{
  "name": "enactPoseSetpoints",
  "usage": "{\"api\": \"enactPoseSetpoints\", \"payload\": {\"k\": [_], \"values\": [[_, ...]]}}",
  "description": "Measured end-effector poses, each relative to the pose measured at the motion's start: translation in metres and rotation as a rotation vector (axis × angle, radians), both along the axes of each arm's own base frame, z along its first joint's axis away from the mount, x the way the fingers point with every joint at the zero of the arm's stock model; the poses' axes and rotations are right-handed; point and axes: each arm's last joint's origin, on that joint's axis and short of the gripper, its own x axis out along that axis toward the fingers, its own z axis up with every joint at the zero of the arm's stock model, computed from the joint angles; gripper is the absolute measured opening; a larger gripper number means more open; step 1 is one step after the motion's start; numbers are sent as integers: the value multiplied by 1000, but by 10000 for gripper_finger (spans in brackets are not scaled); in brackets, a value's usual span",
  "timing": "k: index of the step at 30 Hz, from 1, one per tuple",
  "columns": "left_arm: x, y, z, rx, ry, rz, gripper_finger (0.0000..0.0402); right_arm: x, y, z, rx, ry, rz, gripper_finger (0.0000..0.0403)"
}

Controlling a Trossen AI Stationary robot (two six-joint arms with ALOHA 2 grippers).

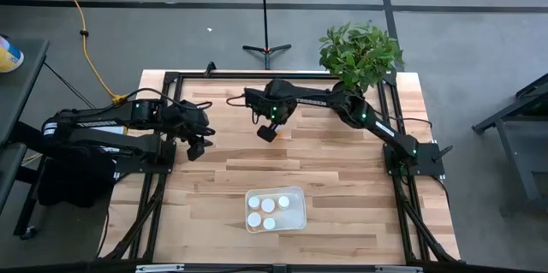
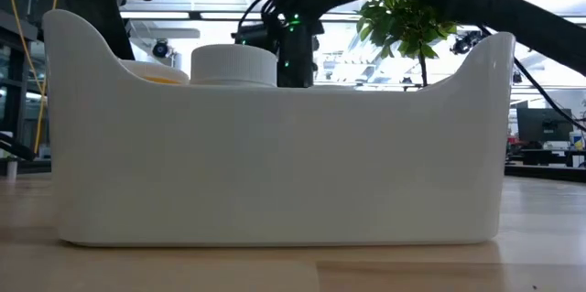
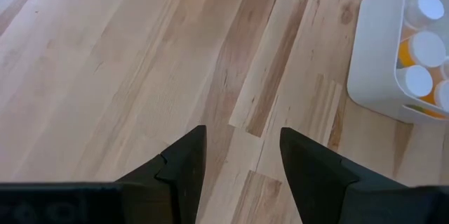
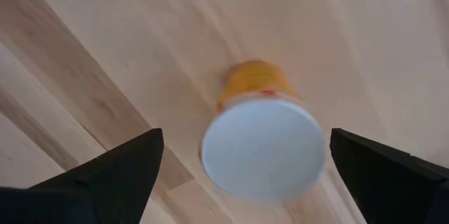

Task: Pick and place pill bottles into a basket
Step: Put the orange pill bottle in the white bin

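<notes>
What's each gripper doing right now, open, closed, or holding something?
Left gripper: open, empty, over bare table.
Right gripper: open, straddling a pill bottle, not yet gripping.

Both my arms matte black, tubular links with chunky joint housings. Right arm (image 1: 342,102): white "TROSSEN" lettering on link in low view, small green status lights at wrist and joints, black cable looping off forearm. Left arm (image 1: 120,119): black cabling bundled along links. Left gripper (image 3: 238,175) fingers dark, angular, wedge-shaped with stepped inner edge. Right gripper (image 4: 245,175) fingers likewise dark, tapered.
</notes>
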Motion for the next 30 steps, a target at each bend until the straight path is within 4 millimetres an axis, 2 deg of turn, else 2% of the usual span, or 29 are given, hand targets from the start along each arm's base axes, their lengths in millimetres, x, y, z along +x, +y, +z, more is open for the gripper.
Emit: {"api": "enactPoseSetpoints", "payload": {"k": [7, 15, 23, 30], "values": [[0, 0, 0, -1, 0, 1, 216, 5, -2, -23, 28, 28, 2, 397], [0, 0, 0, -2, 0, 2, 216, 11, -1, -25, 32, -28, 26, 384], [0, 0, 0, -2, 0, 3, 216, 9, -1, -25, 40, -14, 33, 312], [0, 0, 0, -2, 0, 3, 216, 9, -1, -25, 40, -13, 34, 229]]}}
